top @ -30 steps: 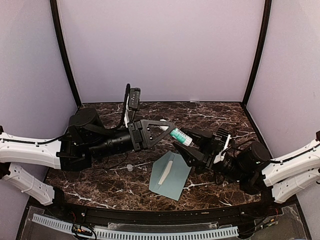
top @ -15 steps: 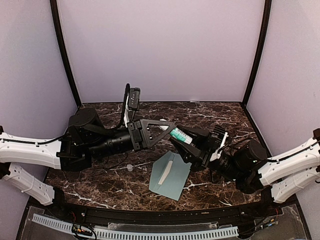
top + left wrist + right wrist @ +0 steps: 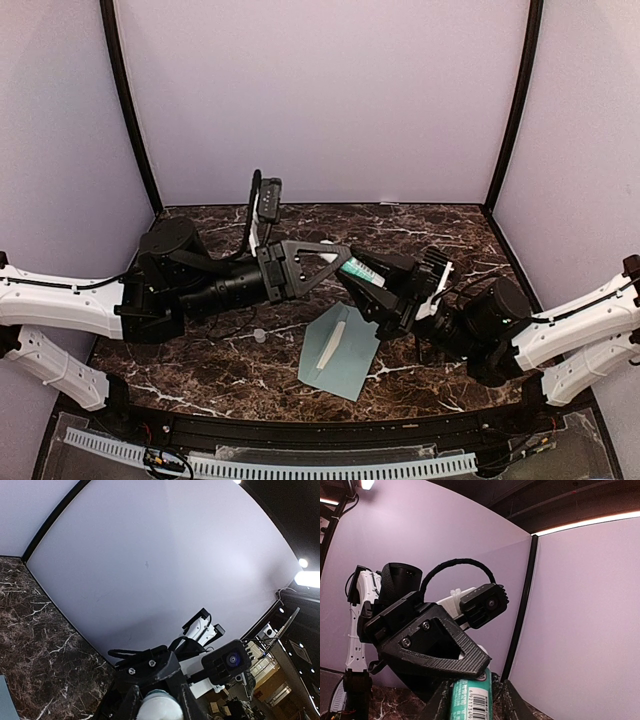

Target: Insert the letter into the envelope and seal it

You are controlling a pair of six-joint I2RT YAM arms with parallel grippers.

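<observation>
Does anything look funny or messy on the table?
A little. A tiny white piece, maybe a cap, lies alone on the table, left of the envelope. The envelope lies crooked, with a white strip on top. Nothing looks spilled or broken.

White-shelled arm links (image 3: 60, 303), matte black joints (image 3: 165, 242), triangular black jaws with silver screws (image 3: 406, 642), looped black cable (image 3: 457, 561).

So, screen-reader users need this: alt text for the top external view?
The left arm and right arm meet above a dark marble table, both sets of jaws around a green glue stick; a teal envelope lies flat on it.
</observation>
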